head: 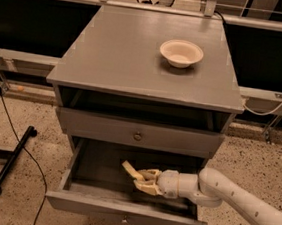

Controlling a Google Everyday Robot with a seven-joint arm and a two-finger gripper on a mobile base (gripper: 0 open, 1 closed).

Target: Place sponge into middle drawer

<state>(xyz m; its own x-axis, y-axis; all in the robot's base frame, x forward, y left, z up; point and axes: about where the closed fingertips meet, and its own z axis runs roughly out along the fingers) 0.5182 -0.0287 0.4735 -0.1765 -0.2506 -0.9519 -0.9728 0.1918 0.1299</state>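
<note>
**Item record: hand holding sponge inside open middle drawer**

1. Hand [142, 181]. Two pale fingers, pointing left, inside the open drawer and low over its dark floor. The fingers are pressed onto the sponge, pinching it at its near end.

2. Sponge [129, 169]. Pale yellow foam piece, held by the hand. Its free end sticks out up and to the left of the fingers, tilted, within the drawer's walls. Whether that end touches the drawer floor cannot be told.

3. Arm [242, 203]. White, rounded segments. It enters from the lower right corner, crosses over the drawer's right side and ends in the hand.

4. Middle drawer [125, 212]. Wide grey wooden box, pulled well out towards the camera, with a dark floor. The hand and sponge sit towards the right of its centre, nearer the front panel than the back.

5. Upper drawer [188, 138]. Grey front, closed, directly above the open one. A small round knob [137, 136] sits at its centre. A dark open gap lies between this front and the top board.

6. Desk [121, 57]. Flat grey top surface of the cabinet.

7. Bowl [181, 53]. Round, white, upright, standing on the desk towards the back right, well apart from the hand.

8. Floor [26, 198]. Speckled, pale. A black bar [11, 160] lies on it to the left of the cabinet.
</note>
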